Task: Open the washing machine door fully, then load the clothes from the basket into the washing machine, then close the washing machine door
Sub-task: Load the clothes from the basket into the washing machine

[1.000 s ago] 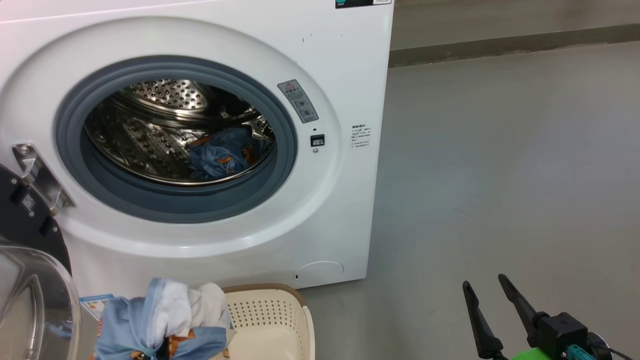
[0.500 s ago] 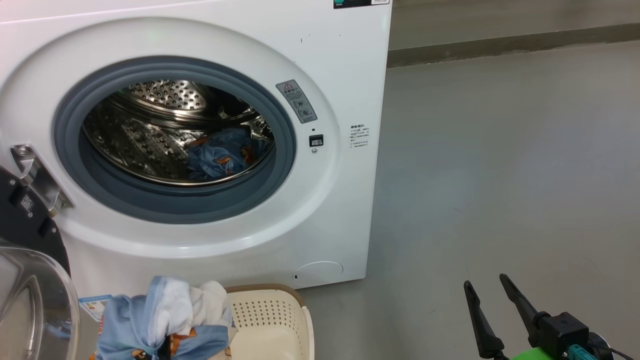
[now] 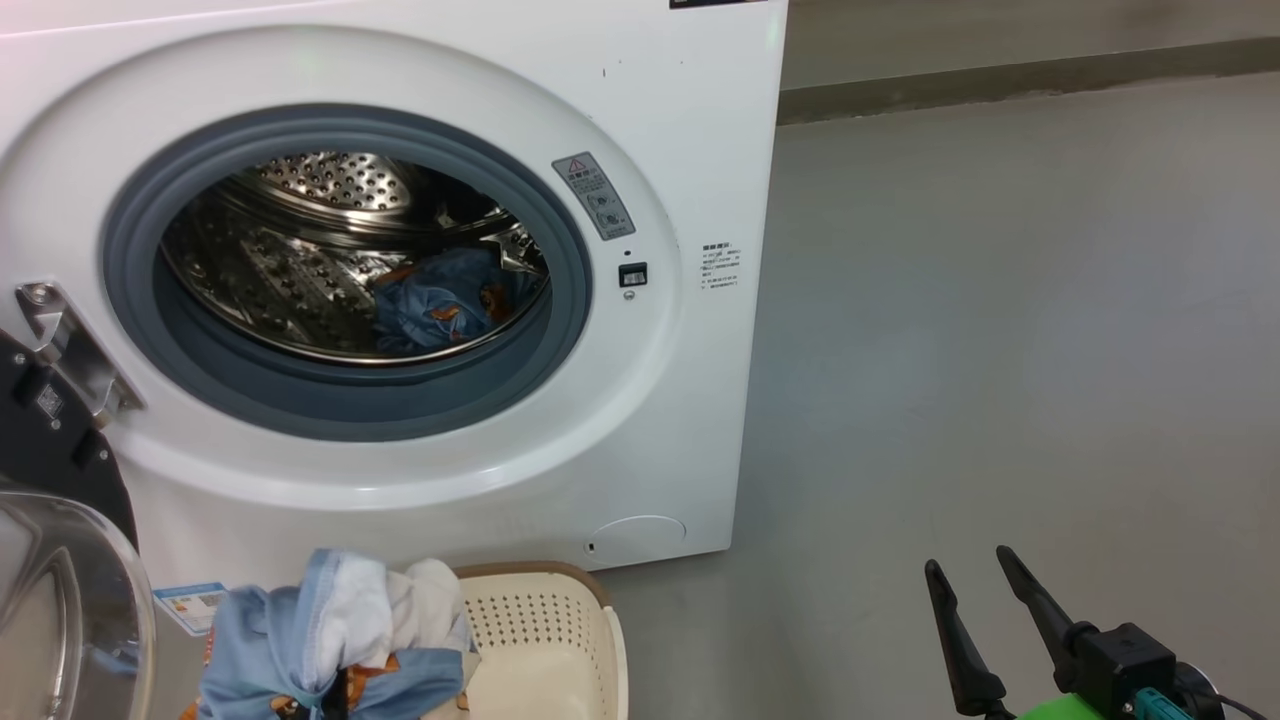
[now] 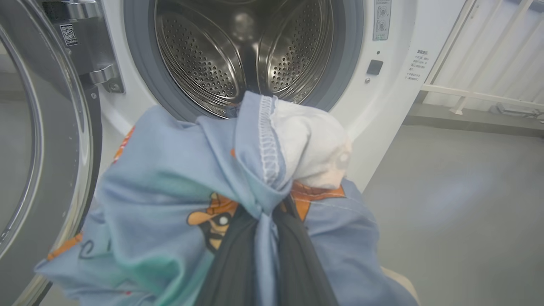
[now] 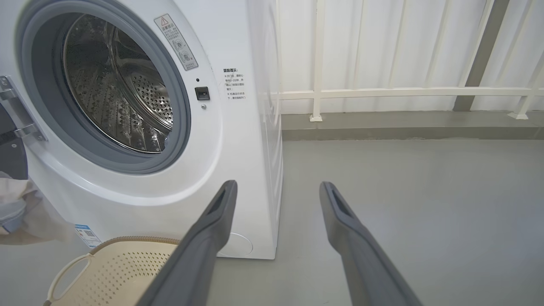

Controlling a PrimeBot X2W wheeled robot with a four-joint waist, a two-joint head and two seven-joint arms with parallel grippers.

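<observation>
The white washing machine (image 3: 690, 150) stands with its round door (image 3: 60, 600) swung open to the left, glass bowl facing me. Some light blue printed clothes (image 3: 440, 305) lie in the steel drum (image 3: 300, 260). A second bundle of blue and white clothes (image 3: 330, 630) hangs over the left part of the cream basket (image 3: 540, 640). In the left wrist view my left gripper (image 4: 265, 212) is shut on that bundle (image 4: 170, 191), just before the drum opening (image 4: 204, 55). Over the floor to the machine's right, my right gripper (image 3: 968, 558) is open and holds nothing (image 5: 278, 185).
Grey floor (image 3: 1000, 300) stretches to the right of the machine. A low ledge (image 3: 1000, 75) and a white railing (image 5: 382, 91) run behind it. The open door's black rim (image 4: 91, 140) and its steel hinge (image 3: 70, 340) stand at the opening's left side.
The whole head picture has shifted slightly with the camera. The held bundle has edged a little to the right over the basket. The right gripper has stayed where it was.
</observation>
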